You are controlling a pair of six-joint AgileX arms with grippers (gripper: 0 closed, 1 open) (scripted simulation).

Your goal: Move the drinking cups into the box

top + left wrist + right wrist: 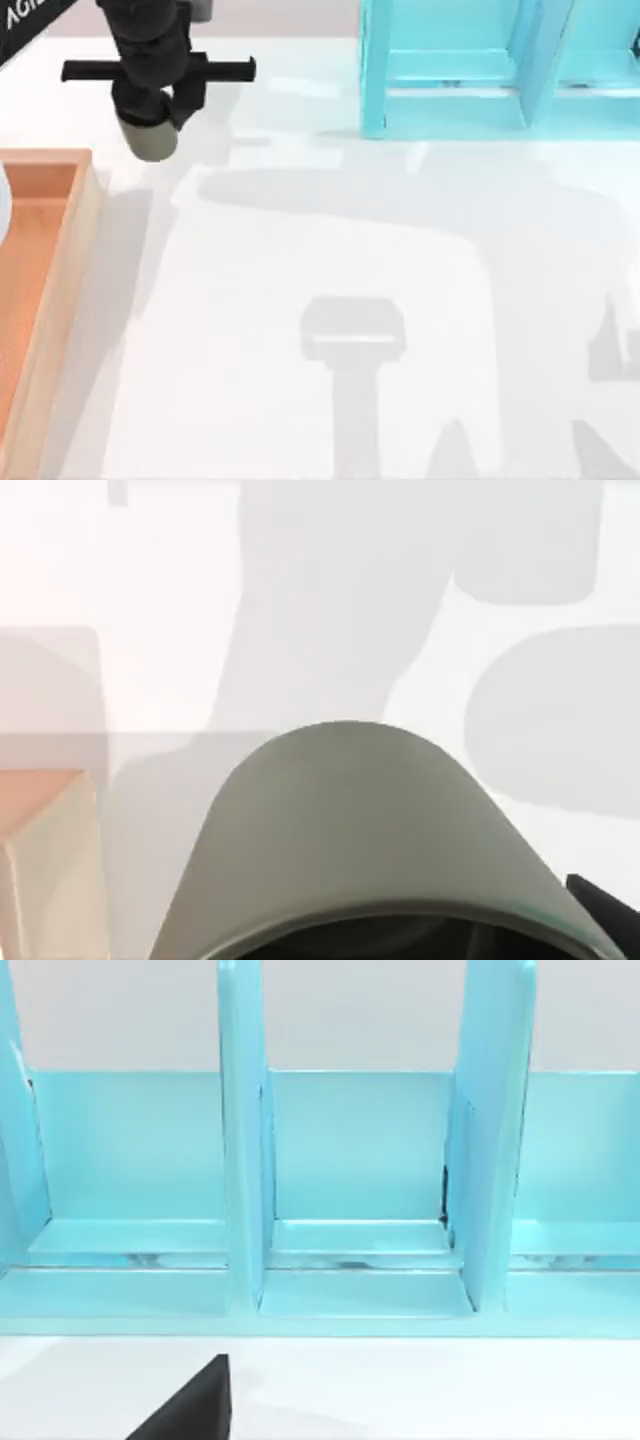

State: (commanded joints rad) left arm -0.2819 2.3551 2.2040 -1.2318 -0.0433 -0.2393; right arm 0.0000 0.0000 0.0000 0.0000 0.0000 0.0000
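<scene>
Gleaming white table, cyan shelf

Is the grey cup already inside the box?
No, the grey cup hangs in the left claw above the table, beyond the box corner.

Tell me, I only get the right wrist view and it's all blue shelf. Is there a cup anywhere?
Observer: Yes. In the top view the left gripper is shut on an olive-grey cup, toward the upper left of the table.
Operator: And where's the box?
Observer: The box lies along the table's left edge. The cup is beside its corner, not over it.
Operator: Does the left wrist view add anything?
Observer: It shows the cup up close, with a corner of the box nearby.
</scene>
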